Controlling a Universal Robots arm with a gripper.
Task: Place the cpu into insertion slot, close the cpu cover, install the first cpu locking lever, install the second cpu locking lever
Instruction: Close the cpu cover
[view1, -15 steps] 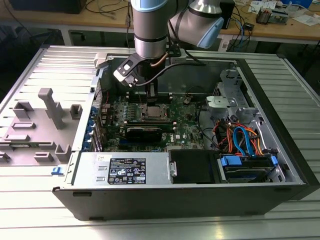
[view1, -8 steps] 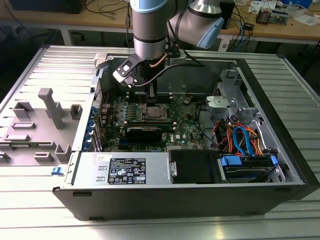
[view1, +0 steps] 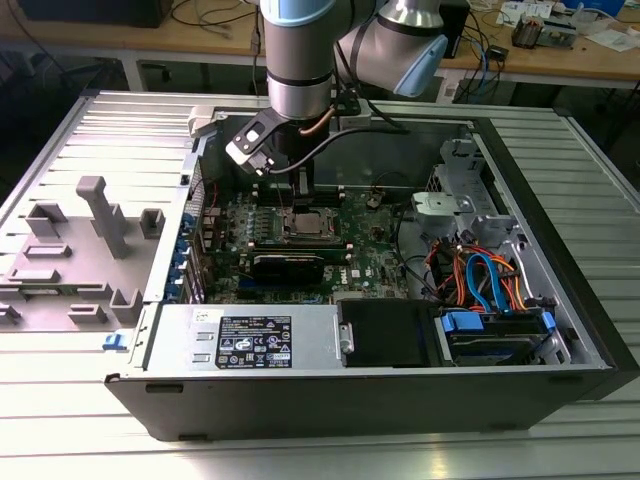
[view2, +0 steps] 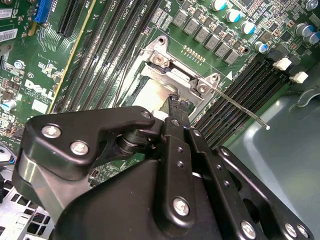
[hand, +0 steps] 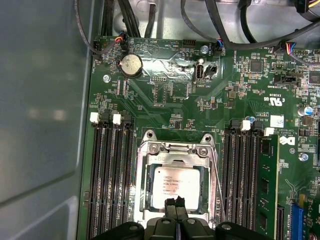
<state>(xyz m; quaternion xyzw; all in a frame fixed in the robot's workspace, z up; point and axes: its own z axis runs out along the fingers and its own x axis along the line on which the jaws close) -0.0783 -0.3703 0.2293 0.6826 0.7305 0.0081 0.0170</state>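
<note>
Hanging over the cpu (hand: 172, 182), the hand (hand: 175, 201) is pinched together, gripping nothing.

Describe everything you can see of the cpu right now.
The cpu is a small flat square chip with a dull silver-grey metal top bearing faint print. It lies flat in the insertion slot, with the silvery cpu cover framing its four sides. The hand, black fingertips pressed together, overlaps one edge of the chip in the first wrist view; whether it touches cannot be told.
</note>
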